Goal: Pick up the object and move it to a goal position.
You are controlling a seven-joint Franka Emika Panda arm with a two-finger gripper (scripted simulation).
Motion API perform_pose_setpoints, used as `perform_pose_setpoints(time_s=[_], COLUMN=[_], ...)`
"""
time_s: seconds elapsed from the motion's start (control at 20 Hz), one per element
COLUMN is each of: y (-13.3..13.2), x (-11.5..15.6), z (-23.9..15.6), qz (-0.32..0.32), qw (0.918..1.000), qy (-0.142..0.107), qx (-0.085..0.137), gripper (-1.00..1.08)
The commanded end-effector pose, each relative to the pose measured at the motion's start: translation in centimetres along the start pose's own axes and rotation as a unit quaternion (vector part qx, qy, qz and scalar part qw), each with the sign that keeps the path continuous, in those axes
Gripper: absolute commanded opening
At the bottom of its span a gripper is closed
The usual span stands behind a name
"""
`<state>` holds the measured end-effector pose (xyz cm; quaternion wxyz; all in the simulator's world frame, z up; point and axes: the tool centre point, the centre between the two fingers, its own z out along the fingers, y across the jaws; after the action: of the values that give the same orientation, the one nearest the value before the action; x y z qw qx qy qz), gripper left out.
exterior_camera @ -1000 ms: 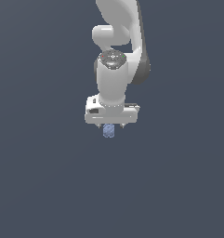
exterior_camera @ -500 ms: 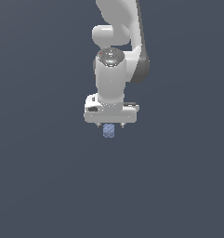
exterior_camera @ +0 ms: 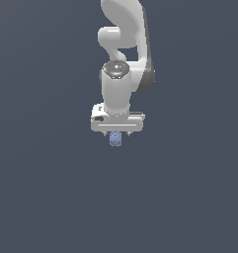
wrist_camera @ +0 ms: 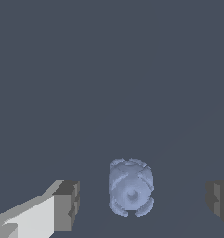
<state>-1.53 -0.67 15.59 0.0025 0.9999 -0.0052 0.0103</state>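
The object (wrist_camera: 130, 193) is a small pale blue-lavender stubby cylinder with a mottled pattern. In the wrist view it lies between my two grey fingertips (wrist_camera: 67, 206), with clear gaps on both sides. My gripper (wrist_camera: 143, 202) is open around it and not touching it. In the exterior view the object (exterior_camera: 115, 139) shows just below the white gripper (exterior_camera: 116, 134), whose fingers are mostly hidden behind the hand. The white arm (exterior_camera: 121, 59) rises above it.
A plain dark grey-blue surface (exterior_camera: 51, 197) fills both views. No other objects or edges show.
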Motion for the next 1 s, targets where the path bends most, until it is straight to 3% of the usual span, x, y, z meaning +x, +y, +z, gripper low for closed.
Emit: perform_pose_setpoints(time_s=[0.0,0.5,0.95], y=[0.2,0.7,0.8], x=[-1.0,-4.9,-5.4], z=[1.4,6.0,6.7], qz=[0.001,0.006,0.007], qw=[1.0000,0.9999,0.9999], qy=[-0.002,-0.009,-0.011], qx=[0.001,0.002,0.002], gripper=[1.00,1.00,1.00])
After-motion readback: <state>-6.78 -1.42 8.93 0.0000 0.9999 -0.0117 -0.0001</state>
